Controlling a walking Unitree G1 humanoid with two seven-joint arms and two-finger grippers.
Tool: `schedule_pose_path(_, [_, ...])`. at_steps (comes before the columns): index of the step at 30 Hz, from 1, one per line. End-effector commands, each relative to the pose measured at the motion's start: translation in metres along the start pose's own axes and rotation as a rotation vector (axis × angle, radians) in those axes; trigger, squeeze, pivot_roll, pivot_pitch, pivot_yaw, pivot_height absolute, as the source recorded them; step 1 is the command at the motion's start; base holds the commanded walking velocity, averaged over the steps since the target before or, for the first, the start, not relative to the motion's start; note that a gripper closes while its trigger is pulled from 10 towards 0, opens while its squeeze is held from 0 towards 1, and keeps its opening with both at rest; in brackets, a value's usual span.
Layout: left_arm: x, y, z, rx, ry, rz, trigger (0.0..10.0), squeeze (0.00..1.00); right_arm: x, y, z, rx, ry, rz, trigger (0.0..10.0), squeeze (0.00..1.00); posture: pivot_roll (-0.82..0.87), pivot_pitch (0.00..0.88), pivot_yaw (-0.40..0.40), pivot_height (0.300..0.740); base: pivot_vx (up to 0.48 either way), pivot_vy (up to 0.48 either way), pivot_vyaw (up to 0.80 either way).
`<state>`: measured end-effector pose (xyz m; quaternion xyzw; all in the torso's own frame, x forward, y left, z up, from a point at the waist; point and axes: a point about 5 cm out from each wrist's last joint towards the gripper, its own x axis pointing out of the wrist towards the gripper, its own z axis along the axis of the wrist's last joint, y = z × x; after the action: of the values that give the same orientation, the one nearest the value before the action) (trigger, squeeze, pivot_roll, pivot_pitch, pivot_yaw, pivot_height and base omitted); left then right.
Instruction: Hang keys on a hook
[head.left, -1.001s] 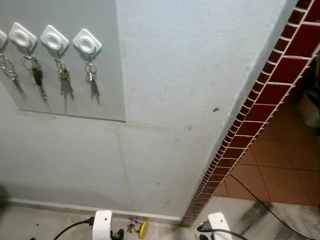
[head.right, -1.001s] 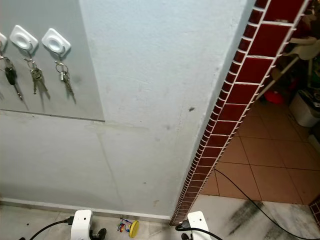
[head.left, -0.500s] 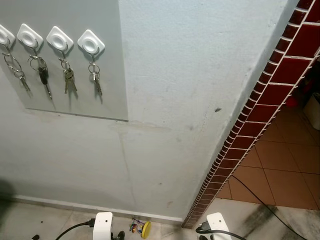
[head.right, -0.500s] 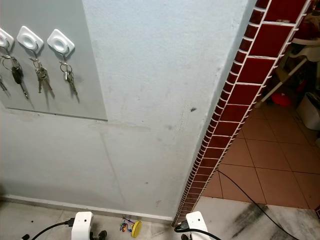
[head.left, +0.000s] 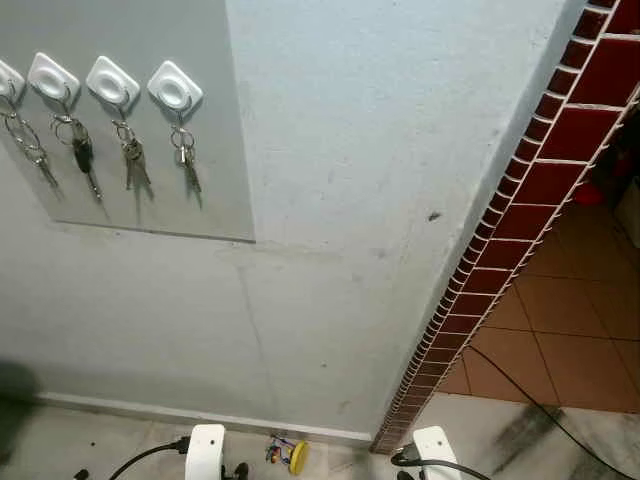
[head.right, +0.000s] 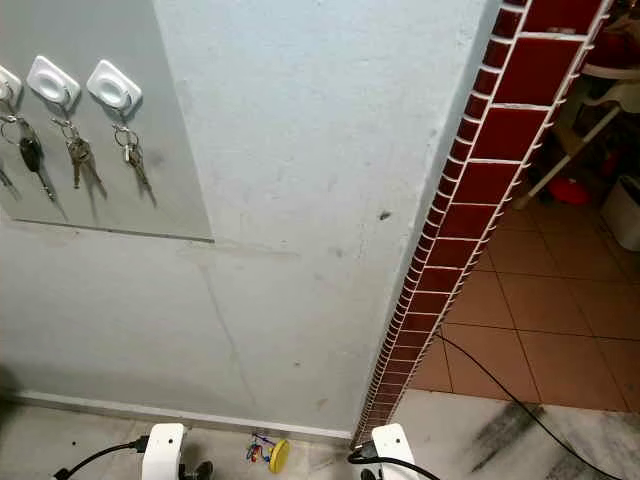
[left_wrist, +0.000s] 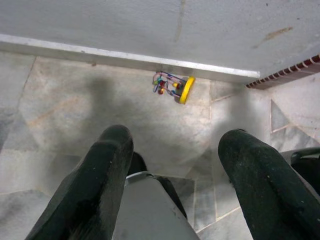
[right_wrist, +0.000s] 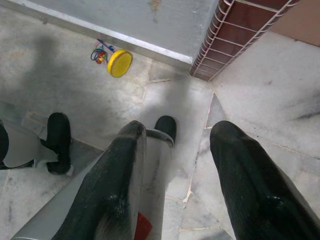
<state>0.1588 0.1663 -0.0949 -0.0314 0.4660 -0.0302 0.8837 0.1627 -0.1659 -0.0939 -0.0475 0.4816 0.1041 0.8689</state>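
A grey panel (head.left: 215, 190) on the wall at upper left carries a row of white square hooks (head.left: 175, 88). A bunch of keys (head.left: 187, 162) hangs from each hook in view. On the floor by the baseboard lies a small bead-and-wire toy with a round yellow base (head.left: 290, 456), which appears in the left wrist view too (left_wrist: 176, 86). Both arms hang low, well short of that toy. The left gripper (left_wrist: 172, 190) points down at the floor, fingers apart and holding nothing. The right gripper (right_wrist: 175, 185) is likewise open and holding nothing.
A corner faced with dark red tiles (head.left: 500, 250) runs down the wall's right edge. Beyond it lies a terracotta tiled floor (head.left: 560, 360) crossed by a black cable (head.left: 540, 412). My own black fingertips hang above the grey stone floor (right_wrist: 260, 100).
The head view has shifted slightly, so the hooks sit a little differently in frame. Nothing in the scene has moved, and both grippers hang as before.
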Motion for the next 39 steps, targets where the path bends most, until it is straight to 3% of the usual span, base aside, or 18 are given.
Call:
schedule_pose_path(1, [-0.0002, 0.0016, -0.0004, 0.02, 0.01, -0.001, 10.0, 0.0, -0.0002, -0.0006, -0.0011, 0.024, 0.007, -0.005, 10.0, 0.0, -0.18, 0.0, 0.017, 0.74, 0.0, 0.0, 0.0])
schedule_pose_path(39, [0.0003, 0.0007, 0.001, 0.01, 0.005, 0.0, 10.0, 0.0, -0.0002, -0.0016, -0.0012, 0.023, 0.014, -0.004, 10.0, 0.0, -0.17, 0.0, 0.012, 0.74, 0.0, 0.0, 0.0])
